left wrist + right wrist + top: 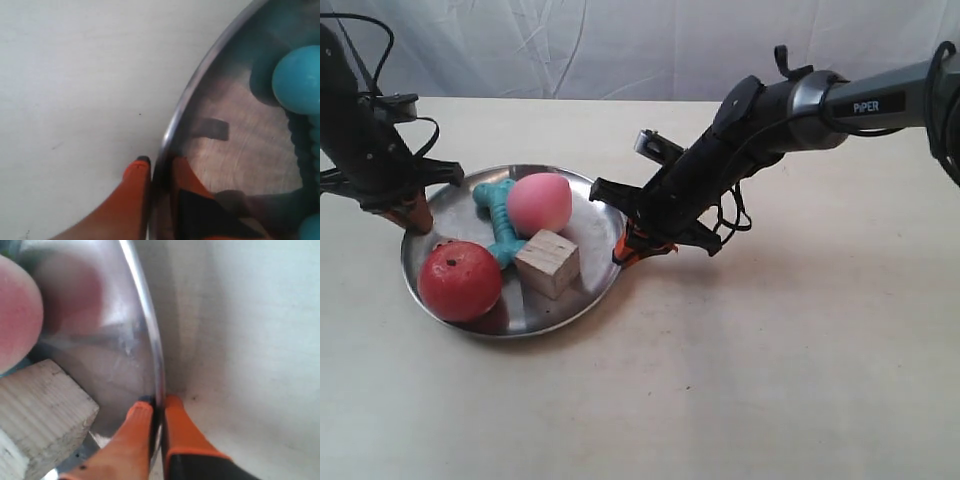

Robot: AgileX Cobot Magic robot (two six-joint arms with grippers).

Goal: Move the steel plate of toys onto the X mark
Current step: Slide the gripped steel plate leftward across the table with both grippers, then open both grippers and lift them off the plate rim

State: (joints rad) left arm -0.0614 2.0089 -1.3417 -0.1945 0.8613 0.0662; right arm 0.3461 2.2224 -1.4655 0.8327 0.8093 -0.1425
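- My left pincer (160,169) and right pincer (158,405) are each clamped on the rim of the steel plate (455,215), on opposite sides.
- The plate, toys (460,280) aboard, sits toward the tabletop's (770,380) left edge in the exterior view; I judge the carry is nearly done.
- I can't find the X mark.
- The label (865,105) on the right arm (720,170) reads "PiPER".

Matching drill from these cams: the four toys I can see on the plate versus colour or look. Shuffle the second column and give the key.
Things:
1. apple
2. peach
3. bone
4. cube

Looks:
A. turquoise, ridged
B. pale wood, flat faces
C. red, round, by the steel plate's front rim in the exterior view
D. pink, round

Pairs: 1-C, 2-D, 3-A, 4-B
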